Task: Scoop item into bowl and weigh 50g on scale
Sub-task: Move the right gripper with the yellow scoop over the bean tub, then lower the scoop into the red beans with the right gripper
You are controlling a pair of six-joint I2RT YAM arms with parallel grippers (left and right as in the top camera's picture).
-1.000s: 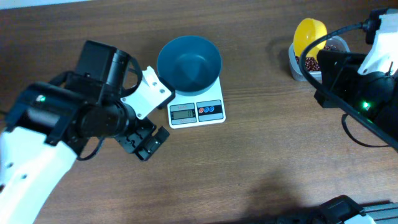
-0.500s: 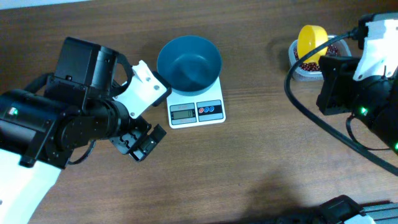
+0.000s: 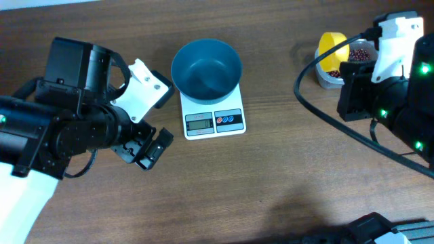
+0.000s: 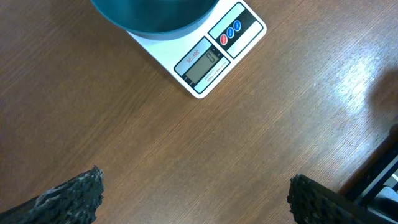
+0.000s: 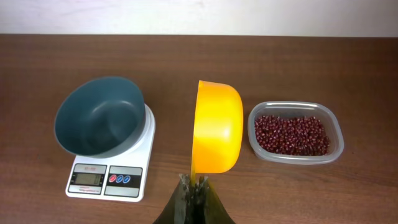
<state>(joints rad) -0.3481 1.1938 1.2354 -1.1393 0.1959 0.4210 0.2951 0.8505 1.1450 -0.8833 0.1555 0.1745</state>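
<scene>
- On the scale (image 3: 213,120), left of centre on the table (image 3: 285,176), the bowl (image 3: 205,68) is seated. Its inside is seen bare, and no beans have been tipped in yet.
- At the far right, the beans (image 5: 292,134) are heaped in a clear tub (image 5: 251,127), well apart from the scale.
- By this, the task is judged to be at its opening. Scooping, carrying, pouring and trimming to the target weight are all left to be done. The display reads 0.
- The yellow scoop (image 5: 217,127) is gripped by its handle in the right gripper (image 5: 194,183), whose jaws are pressed together on it.
- The scoop is held on edge with its mouth turned left toward the bowl, and from overhead it is seen at the tub's left rim. No beans can be made out in it.
- The left gripper (image 4: 196,199) is held over bare wood, near and left of the scale. It is pointed down with its jaws spread wide, and nothing is held between them.
</scene>
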